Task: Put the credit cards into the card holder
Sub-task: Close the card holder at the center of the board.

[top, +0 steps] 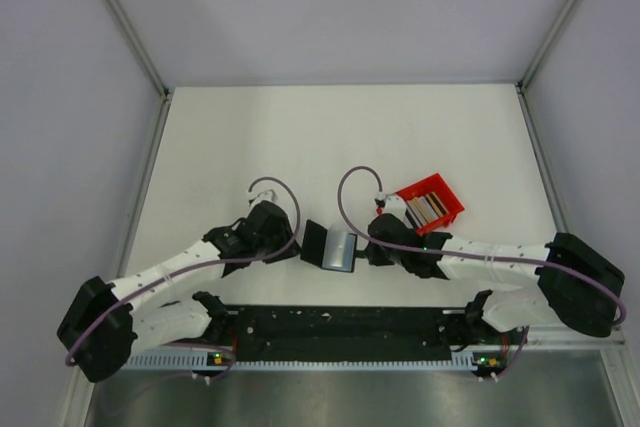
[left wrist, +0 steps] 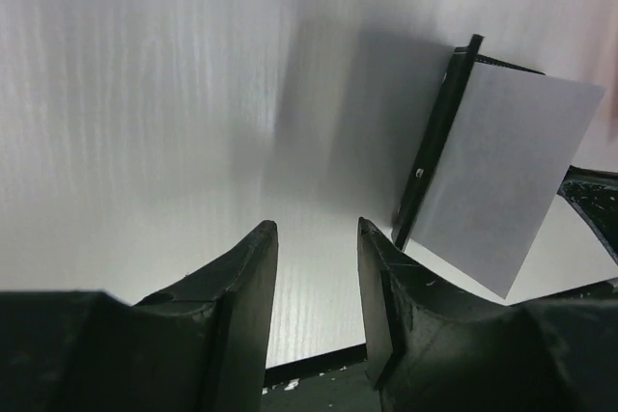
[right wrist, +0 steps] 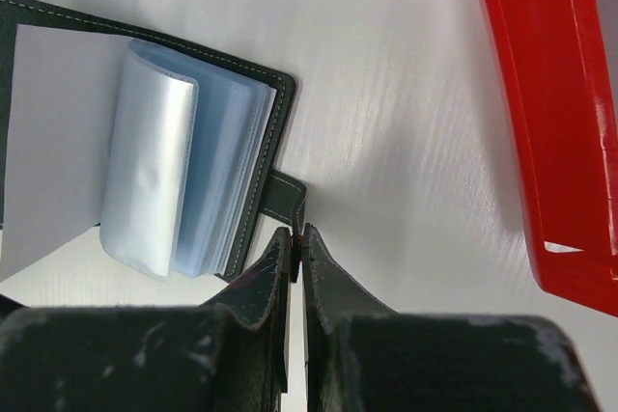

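Slippage was the main risk. The right hand (right wrist: 297, 234) was pinched shut on only the small tab of the card holder (right wrist: 145, 132), which lay open on the worktop (top: 300, 137) between both hands. The left hand (left wrist: 317, 233) was moderately open and empty. If the tab escaped, the holder could fold shut. The credit cards (top: 425, 209) lay in the red tray (top: 418, 186).

Pretty bright, even overhead light, and the white surface (top: 300, 137) almost blows out. In the left wrist view the card holder (left wrist: 502, 180) throws a soft grey shadow to its left. The left tool (left wrist: 317, 229) and right tool (right wrist: 297, 233) look dark and a bit soft up close.
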Controlling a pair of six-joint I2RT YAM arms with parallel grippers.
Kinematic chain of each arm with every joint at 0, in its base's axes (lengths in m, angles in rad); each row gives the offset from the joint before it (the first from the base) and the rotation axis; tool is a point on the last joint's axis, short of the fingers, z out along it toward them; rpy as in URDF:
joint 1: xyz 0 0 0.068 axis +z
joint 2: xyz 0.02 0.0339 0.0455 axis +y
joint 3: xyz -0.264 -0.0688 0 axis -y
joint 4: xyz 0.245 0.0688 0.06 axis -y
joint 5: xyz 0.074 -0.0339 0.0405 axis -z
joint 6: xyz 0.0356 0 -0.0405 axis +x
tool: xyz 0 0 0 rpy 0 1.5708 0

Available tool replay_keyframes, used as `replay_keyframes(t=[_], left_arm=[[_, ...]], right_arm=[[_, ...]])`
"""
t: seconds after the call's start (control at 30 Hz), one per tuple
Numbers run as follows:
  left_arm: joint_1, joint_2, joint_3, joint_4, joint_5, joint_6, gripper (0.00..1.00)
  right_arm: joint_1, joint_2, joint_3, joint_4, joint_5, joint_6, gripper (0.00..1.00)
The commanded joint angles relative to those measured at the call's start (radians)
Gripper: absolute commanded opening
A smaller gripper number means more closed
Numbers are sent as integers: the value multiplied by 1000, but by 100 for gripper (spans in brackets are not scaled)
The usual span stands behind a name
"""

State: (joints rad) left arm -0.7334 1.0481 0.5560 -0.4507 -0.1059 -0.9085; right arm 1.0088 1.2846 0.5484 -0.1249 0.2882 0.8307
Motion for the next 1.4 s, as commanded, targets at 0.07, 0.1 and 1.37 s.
replay_keyframes(t=[0.07, 0.1, 1.37], left_arm=[[8, 0, -61, 297, 161, -43, 45], [8, 4, -62, 317, 179, -41, 44], [-136, 553, 182, 302, 259, 28, 24]], right_arm=[[-13, -41, -5, -16, 26, -4, 0], [-13, -39, -4, -16, 26, -4, 0], [-15, -75, -18, 105, -70, 42, 0]])
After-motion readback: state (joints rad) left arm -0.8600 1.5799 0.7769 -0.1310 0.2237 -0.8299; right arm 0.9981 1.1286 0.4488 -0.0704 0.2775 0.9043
